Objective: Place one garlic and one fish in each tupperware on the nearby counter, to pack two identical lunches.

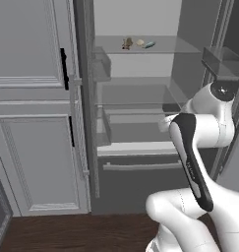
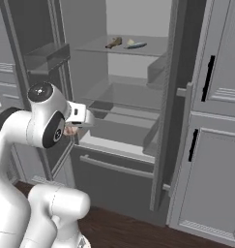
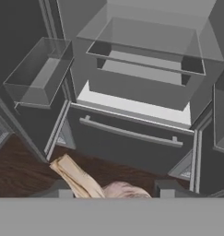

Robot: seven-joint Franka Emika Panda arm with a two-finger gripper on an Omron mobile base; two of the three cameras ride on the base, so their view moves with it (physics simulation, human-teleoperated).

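My gripper [image 3: 113, 192] hangs in front of the open fridge, pointing down toward the lower drawer. It is shut on a garlic [image 3: 83, 177] with a tan stalk and a pinkish bulb that lies between the fingertips [image 3: 63, 192]. The same pinkish garlic [image 2: 69, 130] peeks out under the hand in the right base view. On the fridge's top glass shelf [image 1: 165, 47] lie a pale garlic [image 1: 139, 43], a bluish fish [image 1: 149, 45] and a brown item [image 1: 127, 44]. The tupperware and the counter are out of view.
Both fridge doors stand wide open, with clear door bins [image 3: 37, 73] on each side. A lower drawer with a long handle [image 3: 132, 133] sits beneath the shelves. Tall grey cabinet doors [image 1: 32, 98] flank the fridge. Dark wood floor [image 3: 16, 170] lies below.
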